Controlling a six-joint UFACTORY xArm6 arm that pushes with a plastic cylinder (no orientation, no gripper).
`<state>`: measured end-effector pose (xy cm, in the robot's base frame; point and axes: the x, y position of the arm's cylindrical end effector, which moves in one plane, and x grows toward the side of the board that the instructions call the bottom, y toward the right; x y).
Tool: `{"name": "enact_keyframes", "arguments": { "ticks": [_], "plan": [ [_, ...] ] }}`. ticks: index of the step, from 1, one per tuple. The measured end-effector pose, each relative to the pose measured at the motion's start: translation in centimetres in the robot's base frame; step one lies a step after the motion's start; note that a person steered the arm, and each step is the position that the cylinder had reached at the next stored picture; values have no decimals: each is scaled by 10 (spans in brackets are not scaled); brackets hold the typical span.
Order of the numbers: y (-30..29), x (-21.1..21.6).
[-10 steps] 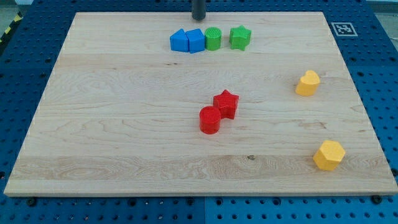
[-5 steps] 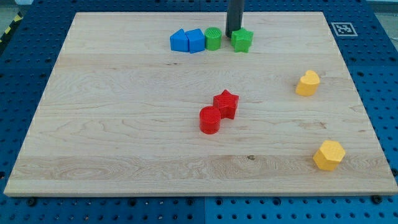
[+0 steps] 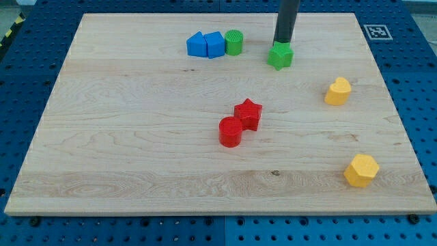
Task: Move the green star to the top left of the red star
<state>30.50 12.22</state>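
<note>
The green star point(image 3: 280, 57) lies on the wooden board near the view's top, right of centre. My tip point(image 3: 281, 44) touches its top edge, just above it in the view. The red star point(image 3: 248, 113) sits near the board's middle, well below and a little left of the green star. A red cylinder point(image 3: 231, 131) touches the red star at its lower left.
A green cylinder point(image 3: 234, 42) and two blue blocks point(image 3: 206, 44) stand in a row at the view's top, left of the green star. A yellow block point(image 3: 337, 91) lies at the right and another yellow block point(image 3: 360, 170) at the lower right.
My tip moved right along the top, reached the green star and pushed it right and down, away from the green cylinder.
</note>
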Motion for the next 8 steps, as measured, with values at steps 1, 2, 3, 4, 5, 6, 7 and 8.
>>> {"name": "enact_keyframes", "arguments": {
  "ticks": [1,2,3,4,5,6,7,8],
  "plan": [
    [14,17],
    [25,29],
    [20,32],
    [-4,32],
    [-8,44],
    [-8,66],
    [-24,84],
    [-41,93]
  ]
}}
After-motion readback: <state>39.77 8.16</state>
